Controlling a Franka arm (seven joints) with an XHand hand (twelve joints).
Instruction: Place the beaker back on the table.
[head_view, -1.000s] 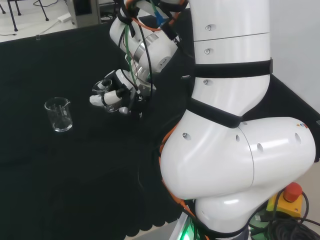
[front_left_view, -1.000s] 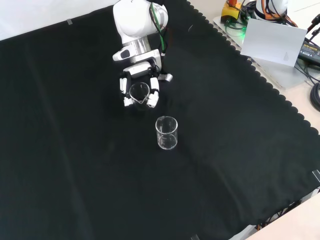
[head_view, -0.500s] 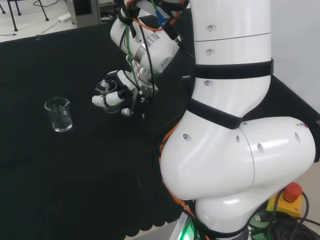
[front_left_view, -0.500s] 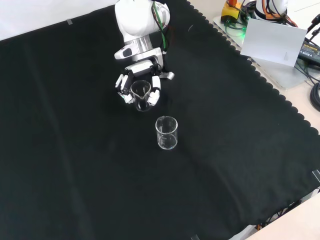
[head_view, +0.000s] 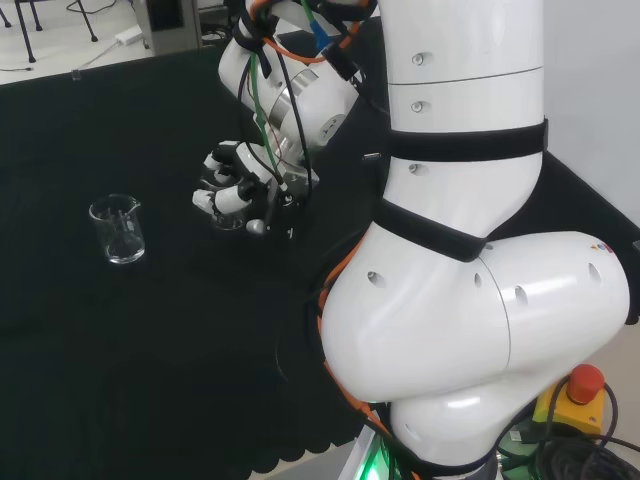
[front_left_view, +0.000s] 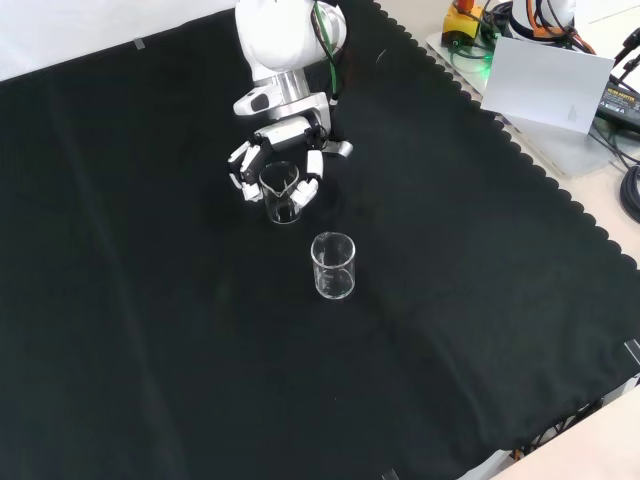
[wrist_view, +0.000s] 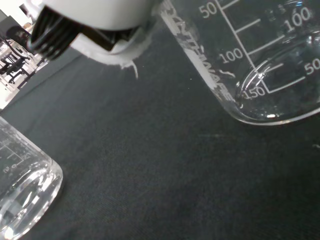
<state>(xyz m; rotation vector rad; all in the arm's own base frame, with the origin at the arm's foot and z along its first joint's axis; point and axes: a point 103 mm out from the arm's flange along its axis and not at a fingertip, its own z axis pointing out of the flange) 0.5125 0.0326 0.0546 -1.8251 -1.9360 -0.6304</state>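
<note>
A clear glass beaker (front_left_view: 283, 198) stands upright on the black cloth (front_left_view: 150, 300) just below my hand (front_left_view: 277, 150) in the front view. The fingers (front_left_view: 240, 166) are spread out to the beaker's left and the thumb (front_left_view: 312, 186) sits close by its right side, neither curled round it. In the head view the hand (head_view: 237, 185) hovers over the same beaker (head_view: 228, 220). The wrist view has this beaker (wrist_view: 250, 60) close up with its printed scale, to the right of a white part of the hand (wrist_view: 95, 20).
A second clear beaker (front_left_view: 333, 266) stands on the cloth a little nearer the front view's camera, at the left in the head view (head_view: 118, 229) and at a corner of the wrist view (wrist_view: 20, 200). The arm's white links (head_view: 460, 250) rise at the head view's right.
The fingers were curled round the beaker; they have spread apart and the hand has drawn back toward the arm's base. The beaker stays on the cloth.
</note>
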